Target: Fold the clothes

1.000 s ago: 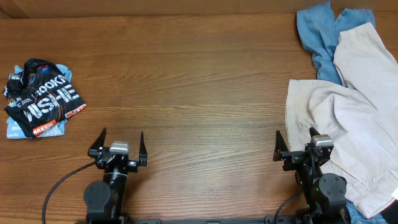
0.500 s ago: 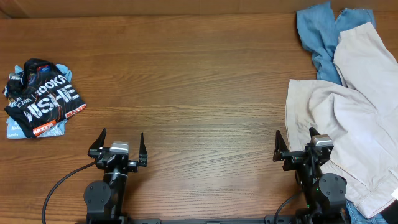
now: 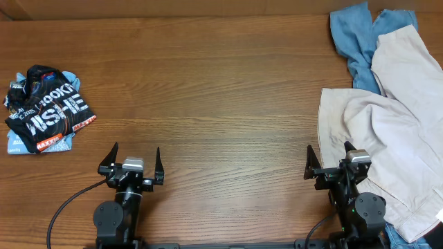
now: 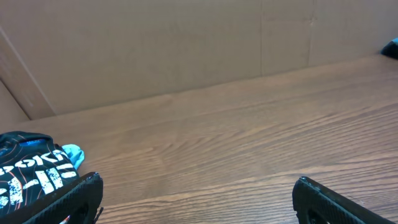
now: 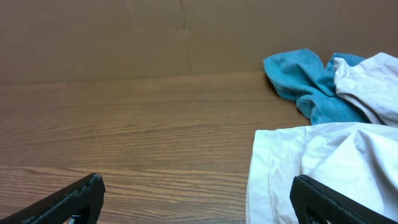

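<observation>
1. the left gripper (image 3: 136, 150) has its jaws spread wide with nothing between them, over the wood table (image 3: 221, 90).
2. the black garment (image 3: 47, 109), crumpled, lies ahead and well left of those jaws.
3. the right gripper (image 3: 327, 149) is likewise wide open and empty.
4. the beige garment (image 3: 394, 124) spreads ahead and right of its jaws, its edge by the right-hand finger; the blue garment (image 3: 353, 38) lies farther ahead.

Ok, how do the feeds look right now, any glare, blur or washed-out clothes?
Overhead: even light, no hard glare, sharp enough to read lettering on the black garment. Left wrist: crisp grain on the table, that garment cropped at the lower left. Right wrist: beige garment bright, folds visible; blue garment clear.
</observation>
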